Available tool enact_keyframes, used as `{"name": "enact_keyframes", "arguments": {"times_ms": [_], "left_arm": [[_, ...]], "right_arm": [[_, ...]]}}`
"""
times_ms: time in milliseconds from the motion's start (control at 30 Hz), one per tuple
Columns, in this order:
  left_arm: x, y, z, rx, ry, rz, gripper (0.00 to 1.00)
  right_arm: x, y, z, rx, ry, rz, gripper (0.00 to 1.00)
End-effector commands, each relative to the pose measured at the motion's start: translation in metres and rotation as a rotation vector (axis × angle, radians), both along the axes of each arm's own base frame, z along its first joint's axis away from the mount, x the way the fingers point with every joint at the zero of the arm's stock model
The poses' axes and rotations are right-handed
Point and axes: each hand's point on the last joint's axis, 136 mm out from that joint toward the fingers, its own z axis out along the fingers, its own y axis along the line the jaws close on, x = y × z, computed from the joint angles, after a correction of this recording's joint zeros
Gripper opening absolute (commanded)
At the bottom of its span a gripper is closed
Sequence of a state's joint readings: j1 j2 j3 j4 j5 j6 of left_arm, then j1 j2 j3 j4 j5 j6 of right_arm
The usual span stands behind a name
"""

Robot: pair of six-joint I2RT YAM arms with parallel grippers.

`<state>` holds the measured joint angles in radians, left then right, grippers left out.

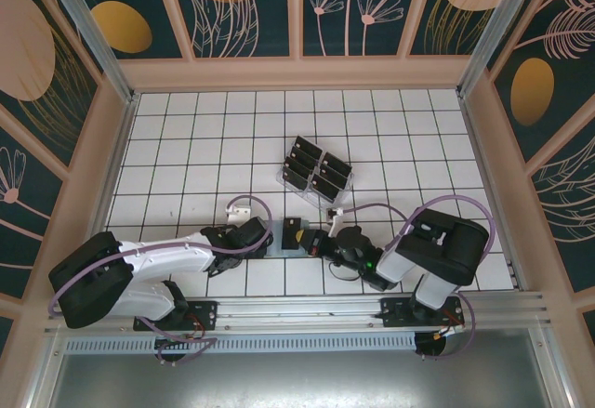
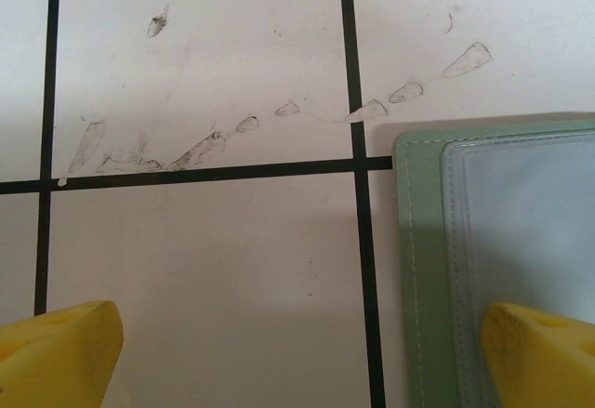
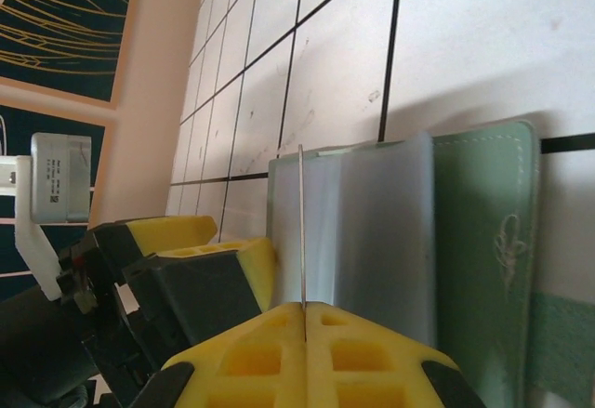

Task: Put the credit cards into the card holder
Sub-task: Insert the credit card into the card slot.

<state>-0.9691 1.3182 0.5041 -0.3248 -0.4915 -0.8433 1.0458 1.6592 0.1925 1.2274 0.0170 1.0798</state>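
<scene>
Right wrist: right hand (image 3: pixel 305 320) clamped on a credit card (image 3: pixel 302 231) at the card holder (image 3: pixel 483 241); left hand (image 2: pixel 302 352) spread apart.

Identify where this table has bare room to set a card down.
Bare: the far tile rows between the back wall and the clear rack; the tiles from that rack to the left wall and right wall. Crowded: the near middle, where the left arm and right arm, its jaws shut on a credit card, meet at the card holder.
</scene>
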Motion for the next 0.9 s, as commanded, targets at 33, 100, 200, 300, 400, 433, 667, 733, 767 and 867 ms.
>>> {"name": "enact_keyframes", "arguments": {"times_ms": [33, 100, 200, 300, 400, 433, 667, 733, 767, 867], "left_arm": [[-0.008, 0.016, -0.009, 0.062, 0.021, 0.012, 0.98], [-0.008, 0.017, -0.008, 0.062, 0.018, 0.014, 0.98], [-0.008, 0.018, -0.007, 0.062, 0.013, 0.019, 0.98], [-0.008, 0.019, -0.007, 0.064, 0.013, 0.024, 0.98], [-0.009, 0.020, -0.008, 0.064, 0.014, 0.026, 0.99], [-0.009, 0.020, -0.008, 0.064, 0.015, 0.025, 0.99], [-0.010, 0.020, -0.008, 0.063, 0.015, 0.026, 0.98], [-0.010, 0.021, -0.009, 0.066, 0.017, 0.026, 0.98], [-0.010, 0.021, -0.009, 0.064, 0.016, 0.027, 0.99], [-0.010, 0.021, -0.009, 0.066, 0.014, 0.027, 0.99]], "right_arm": [[0.006, 0.006, 0.008, 0.027, -0.030, -0.004, 0.00], [0.007, 0.006, 0.006, 0.027, -0.027, -0.007, 0.00], [0.008, 0.008, 0.004, 0.034, -0.022, -0.009, 0.00], [0.009, 0.009, 0.002, 0.043, -0.016, -0.012, 0.00], [0.010, 0.011, 0.000, 0.055, -0.011, -0.016, 0.00], [0.010, 0.012, -0.001, 0.057, -0.010, -0.016, 0.00], [0.006, 0.016, -0.003, 0.076, 0.008, 0.010, 0.00], [0.006, 0.017, -0.003, 0.078, 0.008, 0.014, 0.00], [0.006, 0.017, -0.003, 0.078, 0.011, 0.014, 0.00], [0.005, 0.019, -0.005, 0.078, 0.015, 0.022, 0.00]]}}
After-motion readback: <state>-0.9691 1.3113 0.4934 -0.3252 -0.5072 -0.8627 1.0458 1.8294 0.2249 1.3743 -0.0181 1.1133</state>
